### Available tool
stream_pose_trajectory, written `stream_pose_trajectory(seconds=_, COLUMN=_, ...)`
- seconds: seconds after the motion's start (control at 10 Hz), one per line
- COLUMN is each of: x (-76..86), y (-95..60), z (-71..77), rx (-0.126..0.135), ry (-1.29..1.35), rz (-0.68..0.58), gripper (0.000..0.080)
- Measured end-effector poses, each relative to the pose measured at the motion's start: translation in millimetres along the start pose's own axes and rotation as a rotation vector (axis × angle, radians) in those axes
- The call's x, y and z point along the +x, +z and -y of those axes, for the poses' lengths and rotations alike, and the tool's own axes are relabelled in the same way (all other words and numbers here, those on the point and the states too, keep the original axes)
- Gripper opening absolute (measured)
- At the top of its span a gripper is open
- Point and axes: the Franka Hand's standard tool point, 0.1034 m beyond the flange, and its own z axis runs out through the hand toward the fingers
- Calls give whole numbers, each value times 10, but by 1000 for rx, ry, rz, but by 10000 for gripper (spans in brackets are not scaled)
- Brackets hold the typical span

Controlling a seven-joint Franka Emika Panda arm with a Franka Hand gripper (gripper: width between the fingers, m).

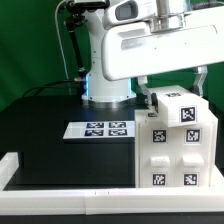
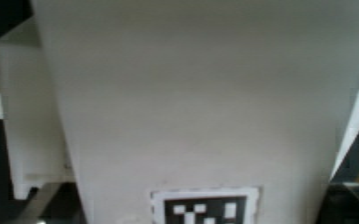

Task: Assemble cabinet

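Observation:
The cabinet is the big white box with several black-and-white tags. It stands at the exterior view's right, near the table's front. A white tagged part sits on its top. My gripper hangs directly over that top part, right down at it. In the wrist view a white panel with one tag at its edge fills the picture and leaves my fingers showing only at the bottom corners. A second white face shows behind it. The jaws grip the top part.
The marker board lies flat on the black table, to the exterior view's left of the cabinet. A white rim borders the table's front and left. The arm's base stands behind the marker board.

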Motion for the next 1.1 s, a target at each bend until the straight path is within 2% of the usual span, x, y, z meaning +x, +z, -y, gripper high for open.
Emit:
stream_pose_trajectory(seconds=0.4, x=17, y=-12, z=-55, rx=-3, ry=241, rz=-7, gripper=557)
stream_pose_trajectory(seconds=0.5, x=11, y=-19, z=-77, rx=3, ry=380, rz=-22, gripper=557)
stream_pose_trajectory(seconds=1.1, x=-81, y=-2, z=-4, rx=18, ry=960, rz=-27, gripper=558)
